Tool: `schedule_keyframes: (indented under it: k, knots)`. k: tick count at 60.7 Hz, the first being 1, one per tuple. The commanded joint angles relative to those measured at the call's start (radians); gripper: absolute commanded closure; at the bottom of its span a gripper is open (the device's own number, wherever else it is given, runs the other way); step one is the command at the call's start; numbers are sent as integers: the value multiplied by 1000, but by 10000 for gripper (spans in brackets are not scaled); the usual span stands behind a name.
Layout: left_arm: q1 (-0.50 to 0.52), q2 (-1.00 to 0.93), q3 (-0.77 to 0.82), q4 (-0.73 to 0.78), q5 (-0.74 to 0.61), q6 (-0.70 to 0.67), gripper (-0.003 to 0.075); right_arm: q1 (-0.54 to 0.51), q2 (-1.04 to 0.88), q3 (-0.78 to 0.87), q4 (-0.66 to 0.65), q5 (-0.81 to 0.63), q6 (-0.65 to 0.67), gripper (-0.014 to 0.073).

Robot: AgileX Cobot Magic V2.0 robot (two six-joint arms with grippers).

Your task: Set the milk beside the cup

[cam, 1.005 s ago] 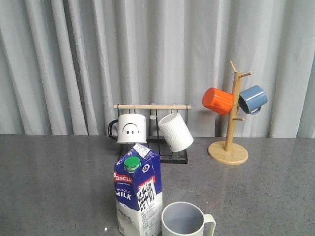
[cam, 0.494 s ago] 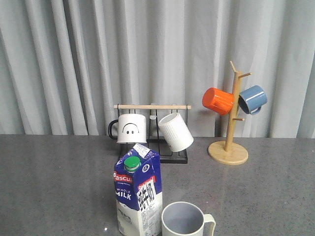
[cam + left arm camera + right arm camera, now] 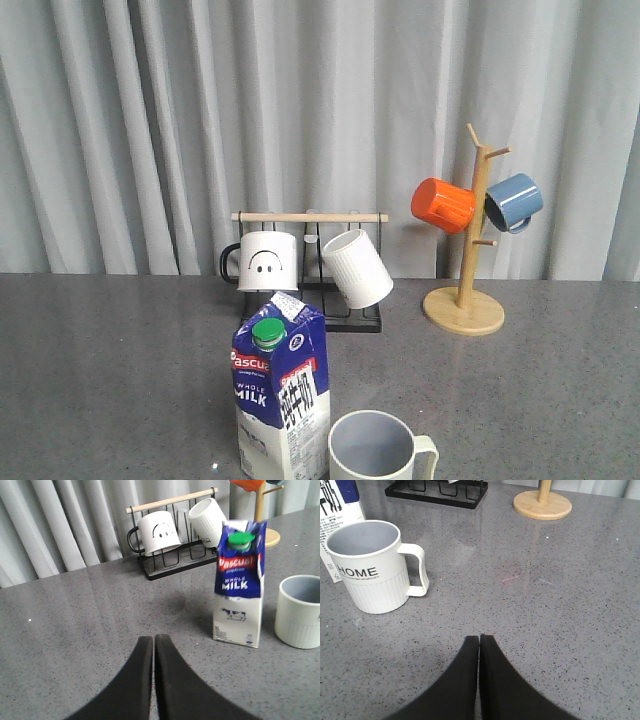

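Both our grippers, left gripper (image 3: 153,641) and right gripper (image 3: 479,641), clenched empty, well apart from objects. Milk (image 3: 281,395) upright just beside cup (image 3: 378,448). We judge placement done.

A speckled grey stone-like table (image 3: 120,380) with a slight sheen is seen. The milk (image 3: 281,395) looks like printed paperboard, the cup (image 3: 372,567) like glazed, smooth ceramic.

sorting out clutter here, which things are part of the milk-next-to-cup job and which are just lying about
Job: milk, upright beside the HOME cup.

Lying about: smiley mug and ribbed mug on the black rack; orange mug and blue mug on the wooden tree.
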Motion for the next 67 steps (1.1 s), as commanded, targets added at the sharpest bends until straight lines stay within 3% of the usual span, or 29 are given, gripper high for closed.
schedule_keyframes:
  k: [1, 8, 16, 31, 67]
  knots:
    - [28, -94, 158, 2, -269, -11, 728, -1, 4, -26, -24, -66, -2, 599]
    - [84, -211, 366, 0, -461, -26, 728, -1, 4, -26, -24, -66, -2, 599]
    - [158, -301, 495, 0, -545, -96, 728, -1, 4, -26, -24, -66, -2, 599]
    - [252, -442, 630, 1, -544, -100, 728, -1, 4, -26, -24, -66, -2, 599]
    - [250, -476, 629, 2, -510, -91, 728, -1, 3, -26, -24, -65, -3, 599]
